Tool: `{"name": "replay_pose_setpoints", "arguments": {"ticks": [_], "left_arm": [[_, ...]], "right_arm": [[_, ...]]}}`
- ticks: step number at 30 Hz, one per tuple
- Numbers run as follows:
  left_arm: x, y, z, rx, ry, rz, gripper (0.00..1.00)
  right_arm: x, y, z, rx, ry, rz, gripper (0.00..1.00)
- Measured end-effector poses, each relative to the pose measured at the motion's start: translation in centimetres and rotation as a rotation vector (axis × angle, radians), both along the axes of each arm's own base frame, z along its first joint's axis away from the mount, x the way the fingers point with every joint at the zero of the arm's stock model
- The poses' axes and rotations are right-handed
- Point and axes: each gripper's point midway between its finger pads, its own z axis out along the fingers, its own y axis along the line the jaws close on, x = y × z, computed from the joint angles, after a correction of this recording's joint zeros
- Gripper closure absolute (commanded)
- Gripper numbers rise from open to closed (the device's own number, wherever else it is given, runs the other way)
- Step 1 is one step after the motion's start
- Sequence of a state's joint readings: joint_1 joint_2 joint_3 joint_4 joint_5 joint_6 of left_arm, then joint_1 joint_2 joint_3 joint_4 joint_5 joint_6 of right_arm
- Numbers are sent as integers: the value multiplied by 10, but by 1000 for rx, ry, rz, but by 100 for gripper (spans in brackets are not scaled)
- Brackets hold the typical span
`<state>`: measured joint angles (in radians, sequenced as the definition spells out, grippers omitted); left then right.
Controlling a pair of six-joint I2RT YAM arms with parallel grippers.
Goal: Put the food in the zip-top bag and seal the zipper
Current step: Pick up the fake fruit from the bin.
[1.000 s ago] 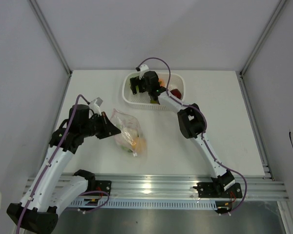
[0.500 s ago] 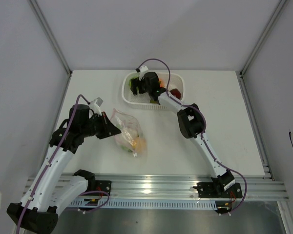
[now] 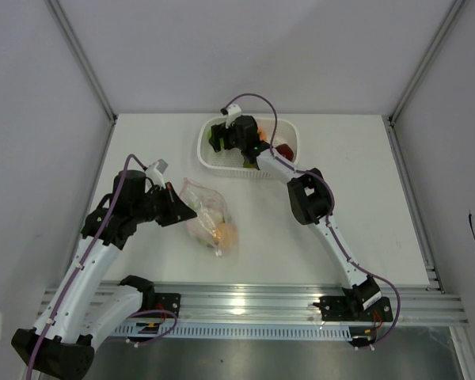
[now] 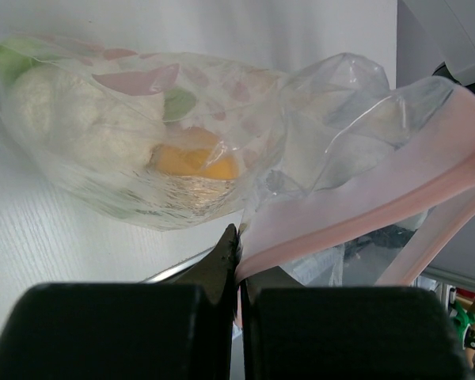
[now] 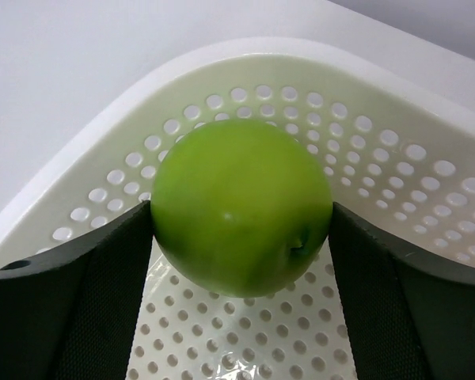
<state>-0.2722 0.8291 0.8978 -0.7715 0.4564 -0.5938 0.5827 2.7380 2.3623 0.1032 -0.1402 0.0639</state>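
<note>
The left end effector (image 4: 237,245), jaws together, pinches the zipper (image 4: 356,214) of the zip-top bag (image 4: 142,158), apparently to hold its mouth open for loading. The bag lies on the desk (image 3: 364,198), nearer the arm bases than the basket (image 5: 317,103) and to its left, with a white leafy vegetable (image 4: 71,111) and an orange fruit (image 4: 194,161) inside. In the basket's left corner, the right end effector (image 5: 240,229) stands wide, both fingers pressed against the green apple (image 5: 241,190), seemingly gripping it for transfer.

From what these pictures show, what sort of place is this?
Likely a robot test cell, not a kitchen: a left arm and right arm bolted to a metal rail, a white table enclosed by plain grey panels.
</note>
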Motion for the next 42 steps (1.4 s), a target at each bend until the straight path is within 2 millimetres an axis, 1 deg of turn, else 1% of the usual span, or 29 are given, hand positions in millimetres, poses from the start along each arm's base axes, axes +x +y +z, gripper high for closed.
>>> {"name": "replay_pose_setpoints", "arguments": {"ticks": [2,3,5,6,7,8,9,11,12,15,17,18,20,21,22,28,34,37,39,42], "left_arm": [[0,0,0,0,0,0,99],[0,0,0,0,0,0,99],[0,0,0,0,0,0,99],[0,0,0,0,0,0,99],[0,0,0,0,1,-1,99],[0,0,0,0,1,-1,99],[0,0,0,0,1,-1,99],[0,0,0,-1,1,-1,99],[0,0,0,-1,1,-1,99],[0,0,0,-2,1,-3,99],[-1,0,-1,-2,3,-3,100],[-1,-1,-1,-2,3,-4,99],[-1,-1,0,-5,3,-6,99],[-1,-1,0,-6,3,-8,99],[-1,-1,0,-7,4,-8,99],[-1,-2,-1,-12,3,-14,99],[-1,-3,-1,-12,4,-14,99],[1,-3,-2,-15,10,-10,99],[3,-4,-3,-14,19,-8,99],[8,-5,-5,-12,31,-7,100]], "right_arm": [[1,-2,0,8,6,-7,24],[2,-2,0,11,8,-8,32],[3,-4,0,18,15,-13,40],[3,-4,0,20,18,-15,47],[3,-4,0,23,20,-14,51],[3,-5,0,24,21,-13,53],[3,-5,0,25,22,-12,58],[4,-5,0,25,23,-13,62],[4,-6,0,26,22,-13,68],[4,-7,-1,28,22,-10,76],[4,-7,-4,37,12,-6,79],[4,-7,-4,44,4,-4,86],[2,-8,-4,53,-5,-1,91],[1,-9,-4,56,-7,2,99],[-1,-10,-3,58,-6,3,100],[-15,-18,-2,59,5,14,100],[-26,-27,9,58,14,12,100],[-34,-33,25,64,8,9,100],[-39,-37,41,70,-4,8,100],[-49,-45,74,83,-32,0,100]]}}
